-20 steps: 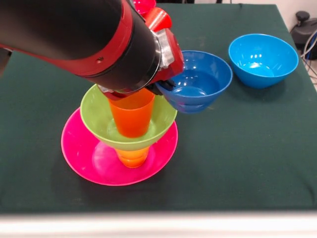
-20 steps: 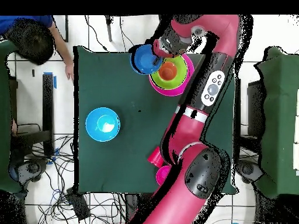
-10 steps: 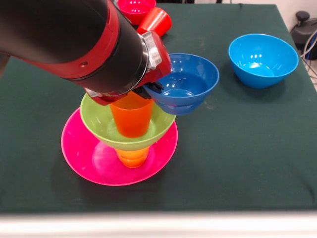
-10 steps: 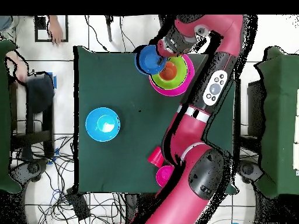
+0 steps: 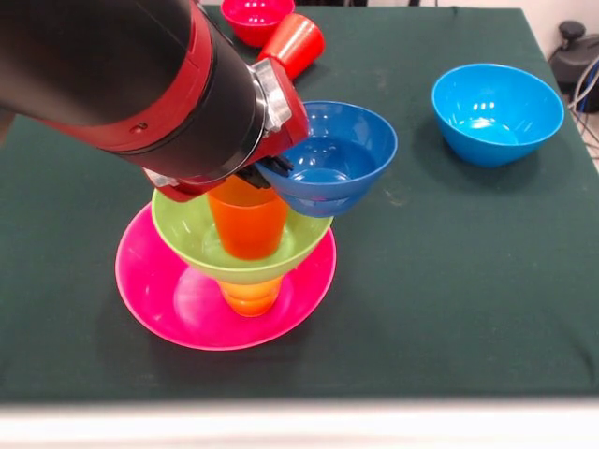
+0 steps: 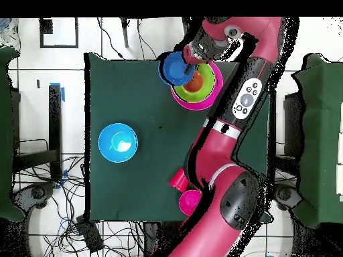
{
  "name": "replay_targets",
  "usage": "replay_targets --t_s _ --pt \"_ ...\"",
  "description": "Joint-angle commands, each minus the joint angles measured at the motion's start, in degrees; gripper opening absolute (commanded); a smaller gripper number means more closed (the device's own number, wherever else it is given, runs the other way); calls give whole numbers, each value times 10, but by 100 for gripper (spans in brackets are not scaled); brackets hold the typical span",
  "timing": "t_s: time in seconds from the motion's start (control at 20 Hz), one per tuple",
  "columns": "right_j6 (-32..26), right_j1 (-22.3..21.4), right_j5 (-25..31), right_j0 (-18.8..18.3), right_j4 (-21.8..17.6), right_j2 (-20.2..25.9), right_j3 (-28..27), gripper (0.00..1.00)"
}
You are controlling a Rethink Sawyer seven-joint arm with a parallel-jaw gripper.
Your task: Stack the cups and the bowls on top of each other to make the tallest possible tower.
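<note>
Above the half-built tower [image 5: 245, 245] on the surface [image 5: 449, 281], gripper [image 5: 270, 171] clamped on the rim of the dark blue bowl [image 5: 328, 157] — held in the air just beside the orange cup [image 5: 247, 217], not yet over it. Best centred squarely over the cup's mouth, kept level, lowered gently — then released only once seated.

Glossy plastic bowls [image 5: 328, 159] and cups [image 5: 248, 220]; matt cloth-covered table [image 5: 449, 281].
</note>
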Motion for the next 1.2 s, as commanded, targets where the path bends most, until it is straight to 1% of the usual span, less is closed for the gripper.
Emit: replay_targets --t_s 0.05,0.35,0.45,0.6,1.2 --pt "-226 -13 56 -5 -89 7 -43 0" --pt "-250 -15 60 -10 -121 24 -43 0" --pt "-254 -16 59 -13 -122 25 -41 0" --pt "-263 -13 47 -12 -135 35 -43 0" --pt "-272 -13 56 -13 -173 66 -47 0"
